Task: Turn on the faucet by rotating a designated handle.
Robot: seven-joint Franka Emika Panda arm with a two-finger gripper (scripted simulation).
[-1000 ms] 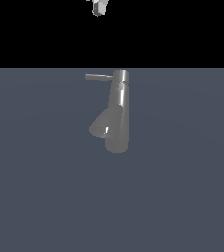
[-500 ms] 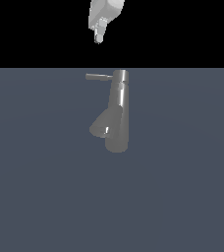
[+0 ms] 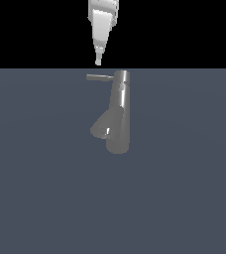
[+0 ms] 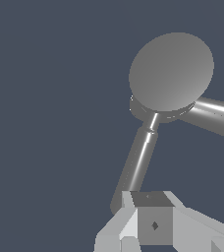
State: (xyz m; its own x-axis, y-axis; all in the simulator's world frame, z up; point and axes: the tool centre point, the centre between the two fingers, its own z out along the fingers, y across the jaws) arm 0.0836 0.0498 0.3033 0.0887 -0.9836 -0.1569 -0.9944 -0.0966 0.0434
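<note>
The shiny grey faucet [image 3: 121, 114] stands upright on the dark floor, its thick spout [image 3: 101, 128] angling down toward the exterior view's left. The thin handle [image 3: 100, 77] sticks out sideways from the column's top, also toward the exterior view's left. My white gripper [image 3: 98, 61] hangs just above the handle's middle, apart from it, fingers pressed together into one narrow tip with nothing between them. From the wrist camera I look down on the faucet's round top [image 4: 172, 71]. The handle [image 4: 138, 162] runs from it to under my gripper [image 4: 151, 216], and the spout [image 4: 217, 117] branches off to the side.
A flat dark grey-blue floor [image 3: 184, 198] surrounds the faucet, with a black background above it. Nothing else stands in either view.
My gripper has come down from the top edge of the exterior view to just above the handle. The faucet and its handle have not moved.
</note>
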